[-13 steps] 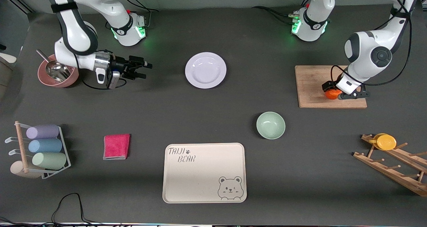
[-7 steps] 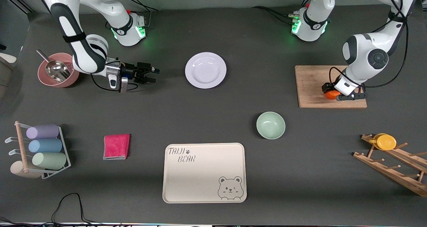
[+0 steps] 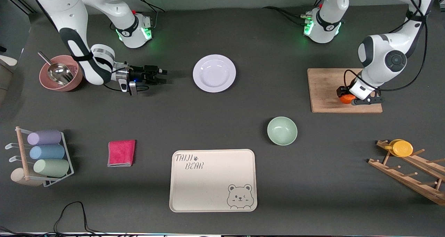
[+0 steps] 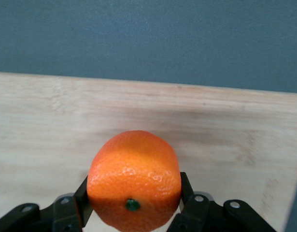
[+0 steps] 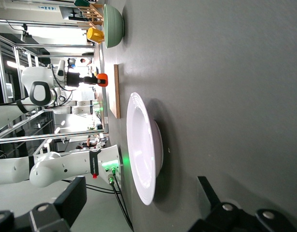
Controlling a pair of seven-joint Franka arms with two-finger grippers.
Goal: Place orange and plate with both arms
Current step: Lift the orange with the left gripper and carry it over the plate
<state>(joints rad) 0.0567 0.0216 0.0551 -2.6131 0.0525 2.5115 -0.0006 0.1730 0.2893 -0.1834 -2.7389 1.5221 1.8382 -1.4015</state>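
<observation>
A dark grey table (image 3: 222, 118) carries everything here, and the right wrist view catches metal frames and bright lights off past its edge. Over at the left arm's end sits a wooden board (image 3: 325, 87), and the left gripper (image 3: 350, 98) is right down on it, jaws closed on the orange (image 3: 346, 98). In the left wrist view the orange (image 4: 134, 180) sits squarely between the two black fingers (image 4: 187, 191), a finger pressed to each side, with the board (image 4: 225, 130) just underneath. It's a small, round, bright, dimpled fruit with a green stem dot.

Now the right gripper (image 3: 160, 76): low over the table, pointing sideways at the plate (image 3: 214, 73), jaws open and holding nothing. The plate lies flat in the middle, near the jaws but apart from them. It's pale lavender-white, glossy, wide-rimmed and shallow; the right wrist view shows the plate (image 5: 144, 150) edge-on just ahead of the fingers (image 5: 208, 193).
</observation>
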